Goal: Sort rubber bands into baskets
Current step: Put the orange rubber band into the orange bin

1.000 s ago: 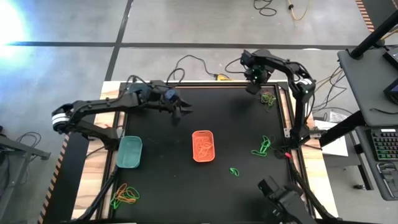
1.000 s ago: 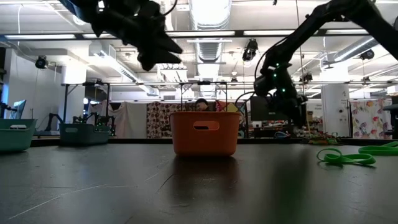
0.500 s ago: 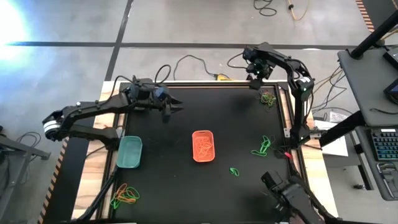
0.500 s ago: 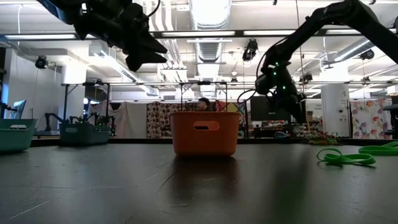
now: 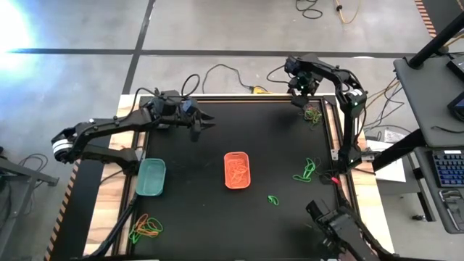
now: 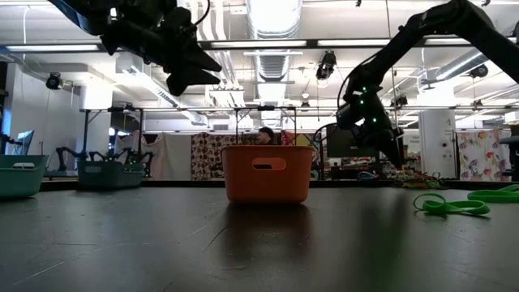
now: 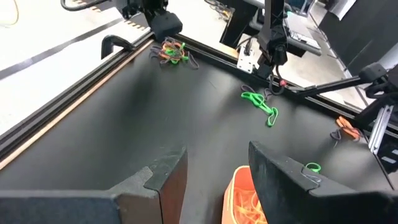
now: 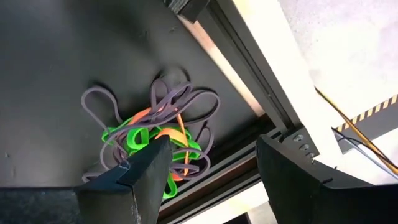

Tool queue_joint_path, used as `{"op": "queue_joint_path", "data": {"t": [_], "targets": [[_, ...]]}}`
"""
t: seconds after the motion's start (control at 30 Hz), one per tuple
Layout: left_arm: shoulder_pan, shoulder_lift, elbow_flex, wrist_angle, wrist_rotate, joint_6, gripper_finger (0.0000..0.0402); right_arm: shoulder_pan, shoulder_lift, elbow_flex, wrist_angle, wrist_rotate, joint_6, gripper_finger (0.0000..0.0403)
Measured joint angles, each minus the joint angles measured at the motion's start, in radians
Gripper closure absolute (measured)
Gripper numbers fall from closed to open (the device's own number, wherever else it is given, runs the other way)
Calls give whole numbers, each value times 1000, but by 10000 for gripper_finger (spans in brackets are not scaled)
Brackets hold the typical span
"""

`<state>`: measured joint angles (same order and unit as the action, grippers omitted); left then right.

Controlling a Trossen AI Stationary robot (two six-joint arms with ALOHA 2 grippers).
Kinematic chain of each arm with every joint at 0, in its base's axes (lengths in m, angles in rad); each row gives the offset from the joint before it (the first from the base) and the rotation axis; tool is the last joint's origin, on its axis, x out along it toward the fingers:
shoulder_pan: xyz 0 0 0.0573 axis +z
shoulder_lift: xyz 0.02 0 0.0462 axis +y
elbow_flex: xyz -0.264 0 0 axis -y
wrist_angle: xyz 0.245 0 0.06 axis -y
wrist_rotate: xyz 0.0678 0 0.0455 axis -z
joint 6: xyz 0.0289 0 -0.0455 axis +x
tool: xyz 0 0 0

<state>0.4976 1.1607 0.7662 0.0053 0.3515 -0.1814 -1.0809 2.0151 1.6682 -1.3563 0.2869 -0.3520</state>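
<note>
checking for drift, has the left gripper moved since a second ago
Yes. In the high view the left gripper has pulled back leftward, away from the orange basket, which stayed put.

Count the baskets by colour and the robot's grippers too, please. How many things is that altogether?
Orange basket: 1
Light teal basket: 1
Dark grey-teal basket, seen only in the low view: 1
Grippers: 2, the left gripper and the right gripper
Total: 5
</note>
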Motion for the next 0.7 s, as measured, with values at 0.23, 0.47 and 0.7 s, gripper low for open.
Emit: {"op": "queue_joint_path", "data": {"t": [0.23,0.47,0.7], "targets": [[-1,8,2,12,0,5,247,-2,-1,-48,2,-8,-14,177],[-3,11,2,10,0,8,247,5,-1,-70,4,-7,-52,177],[-3,11,3,10,-3,7,247,7,43,-89,4,28,-39,206]]}}
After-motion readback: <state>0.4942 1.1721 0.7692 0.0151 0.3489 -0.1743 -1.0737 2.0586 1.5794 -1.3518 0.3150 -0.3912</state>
